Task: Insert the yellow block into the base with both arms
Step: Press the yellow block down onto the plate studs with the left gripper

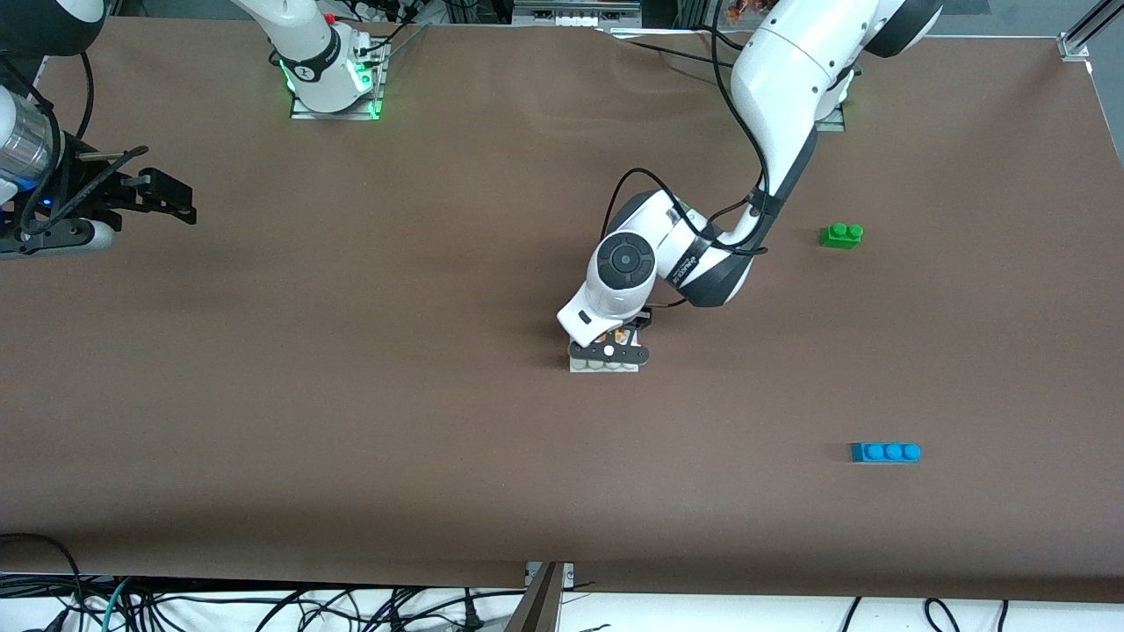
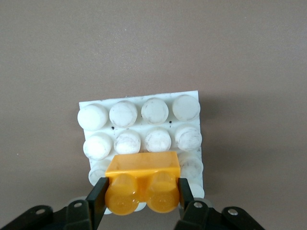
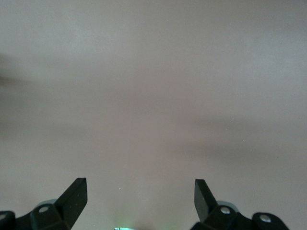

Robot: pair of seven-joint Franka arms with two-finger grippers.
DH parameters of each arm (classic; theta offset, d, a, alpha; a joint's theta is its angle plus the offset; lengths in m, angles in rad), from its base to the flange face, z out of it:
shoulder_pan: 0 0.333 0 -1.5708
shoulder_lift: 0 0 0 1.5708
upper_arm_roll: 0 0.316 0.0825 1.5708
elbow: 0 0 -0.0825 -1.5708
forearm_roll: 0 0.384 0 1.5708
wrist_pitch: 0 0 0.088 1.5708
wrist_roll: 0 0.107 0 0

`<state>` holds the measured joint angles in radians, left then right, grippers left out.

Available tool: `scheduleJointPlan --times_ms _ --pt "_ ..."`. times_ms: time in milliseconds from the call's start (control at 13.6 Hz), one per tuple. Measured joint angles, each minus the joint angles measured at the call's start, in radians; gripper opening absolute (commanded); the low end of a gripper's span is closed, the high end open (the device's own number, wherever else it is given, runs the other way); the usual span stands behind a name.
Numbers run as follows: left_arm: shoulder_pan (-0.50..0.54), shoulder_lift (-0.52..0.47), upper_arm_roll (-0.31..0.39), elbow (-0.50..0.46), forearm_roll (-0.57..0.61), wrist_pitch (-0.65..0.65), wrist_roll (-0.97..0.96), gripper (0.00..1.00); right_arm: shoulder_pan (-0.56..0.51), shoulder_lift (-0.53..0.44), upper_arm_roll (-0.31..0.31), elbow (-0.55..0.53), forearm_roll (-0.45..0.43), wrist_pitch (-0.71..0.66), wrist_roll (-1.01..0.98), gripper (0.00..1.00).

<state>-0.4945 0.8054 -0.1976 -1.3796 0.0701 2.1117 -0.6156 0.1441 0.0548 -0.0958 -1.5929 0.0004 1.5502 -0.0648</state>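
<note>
Left gripper [image 2: 139, 194] clamps the yellow block [image 2: 142, 184] right over the base [image 2: 139, 112] — seating looks unfinished — while the right gripper [image 3: 140, 199] waits, jaws apart.

A robotics lab: two white arms [image 1: 781, 96] are bolted by metal base plates [image 1: 334, 110] to a wide tabletop [image 1: 351, 421] under plain brown covering. Loose cables [image 1: 263, 606] tangle along its edge, and aluminium framing [image 1: 1084, 35] stands at one corner.
</note>
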Motion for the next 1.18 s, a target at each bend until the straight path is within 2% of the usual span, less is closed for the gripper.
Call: scheduleJointPlan --times_ms 885,959,1106,1180 --pt "-0.009 0.010 0.002 -0.006 0.010 -0.006 -0.009 0.35 0.000 0.017 0.001 0.035 -0.008 -0.004 0.000 0.99" --pt "-0.009 0.010 0.002 -0.006 0.010 -0.005 -0.009 0.40 0.000 0.018 0.001 0.035 -0.008 -0.005 0.000 0.99" --pt "-0.009 0.012 0.002 -0.006 0.010 -0.004 -0.009 0.58 0.000 0.018 0.000 0.035 -0.008 -0.005 0.000 0.99" --pt "-0.009 0.013 0.002 -0.006 0.011 -0.002 -0.009 0.62 0.000 0.018 0.000 0.035 -0.008 -0.005 0.000 0.99"
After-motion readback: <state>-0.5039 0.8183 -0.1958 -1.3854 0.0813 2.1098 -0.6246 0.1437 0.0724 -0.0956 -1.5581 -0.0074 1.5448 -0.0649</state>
